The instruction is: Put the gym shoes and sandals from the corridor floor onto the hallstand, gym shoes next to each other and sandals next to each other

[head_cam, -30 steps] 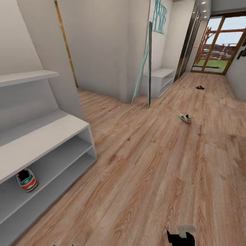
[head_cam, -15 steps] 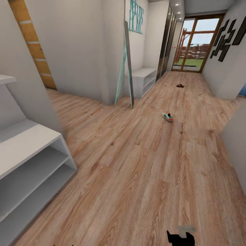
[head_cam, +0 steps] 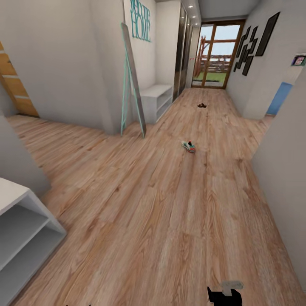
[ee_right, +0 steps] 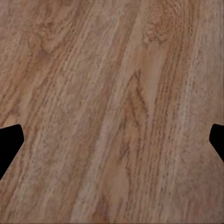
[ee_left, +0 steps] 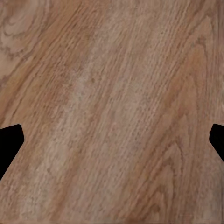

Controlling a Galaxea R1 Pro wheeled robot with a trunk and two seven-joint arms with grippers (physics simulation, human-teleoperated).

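We find one gym shoe (head_cam: 188, 146) lying alone on the corridor floor (head_cam: 161, 221) well ahead, and a small dark item, likely a sandal (head_cam: 202, 105), further off near the glass door (head_cam: 214, 55); the shoe rack (head_cam: 21, 229) stands at our near left. Both our left hand (ee_left: 112, 140) and right hand (ee_right: 112, 140) hang spread wide and empty over bare planks. We judge the robot is in transit toward the shoe, hence nothing is carried.

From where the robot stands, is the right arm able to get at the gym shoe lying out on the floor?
Probably not. The gym shoe lies well down the corridor floor, beyond the arm's likely reach; nothing blocks the way, so the base would need to drive closer.
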